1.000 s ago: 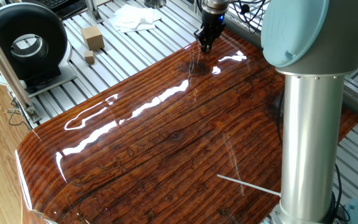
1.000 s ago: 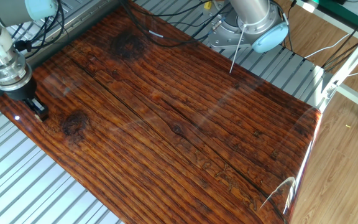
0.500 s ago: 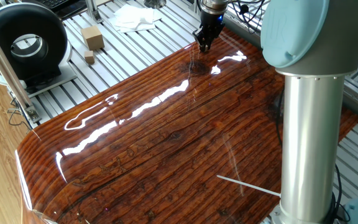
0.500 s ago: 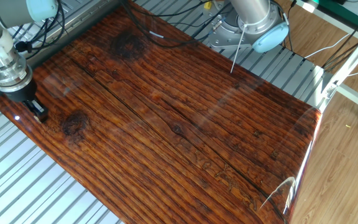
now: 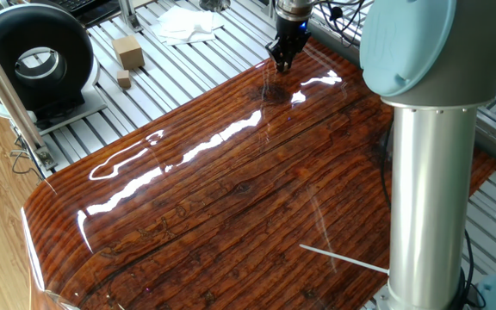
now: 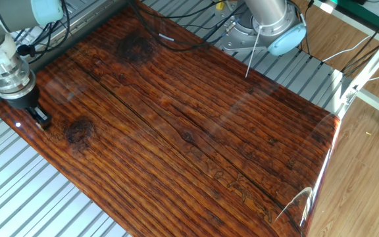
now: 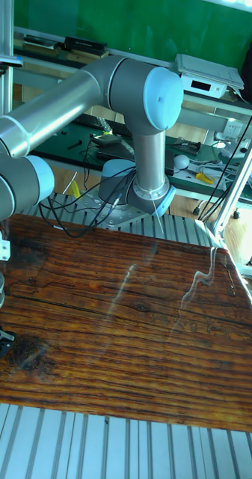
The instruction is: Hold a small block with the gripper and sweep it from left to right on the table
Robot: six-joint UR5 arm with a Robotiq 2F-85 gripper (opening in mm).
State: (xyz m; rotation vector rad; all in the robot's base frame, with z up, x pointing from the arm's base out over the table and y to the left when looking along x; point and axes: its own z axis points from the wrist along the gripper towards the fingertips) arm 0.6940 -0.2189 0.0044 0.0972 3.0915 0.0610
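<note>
Pincer [image 6: 40, 118] low at bench [image 6: 196, 125] left edge, jaws look closed; small block on slatted base, not gripped. Step: sweep start. Next: drag rightward across bench, keeping contact.

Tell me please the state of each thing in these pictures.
table: lying flat, glossy.
hand: fingers pointing down at the table edge; shut.
small block: off the table, on the slatted base, free.
big block: on the slatted base, beside the small block.
</note>
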